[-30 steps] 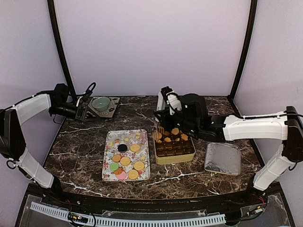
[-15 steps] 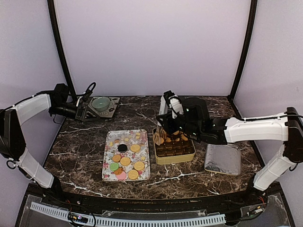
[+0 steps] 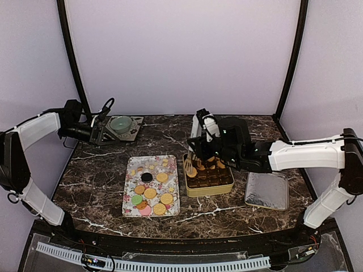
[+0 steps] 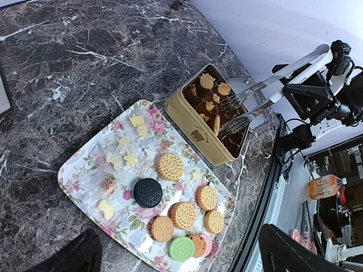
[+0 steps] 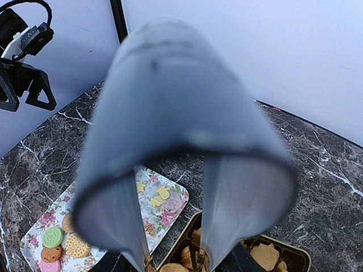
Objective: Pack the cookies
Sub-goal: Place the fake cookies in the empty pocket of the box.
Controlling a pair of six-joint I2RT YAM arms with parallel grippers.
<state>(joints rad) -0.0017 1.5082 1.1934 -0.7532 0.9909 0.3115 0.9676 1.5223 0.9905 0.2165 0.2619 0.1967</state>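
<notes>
Several round cookies (image 3: 150,193) lie on the flower-patterned tray (image 3: 131,170): golden ones, one black, one green, one pink (image 4: 182,215). My right gripper (image 3: 211,143) is shut on metal tongs (image 5: 181,113), whose forked tips (image 4: 235,110) reach into the gold tin (image 4: 187,122). A golden cookie (image 4: 216,124) stands on edge between those tips at the tin's left side (image 3: 189,165). More golden cookies sit in the tin's far cups. My left gripper (image 3: 96,131) is open and holds nothing, back left and far from the tray.
The tin's silvery lid (image 3: 266,190) lies flat to the right of the tin (image 3: 209,190). A small scale with a green bowl (image 3: 121,124) stands at the back left beside my left gripper. Small yellow shaped sweets (image 4: 126,158) lie on the tray's far end.
My right arm has barely moved, and the tongs are still at the tin's left side. The tong arms look slightly wider apart. The left arm has not moved.
</notes>
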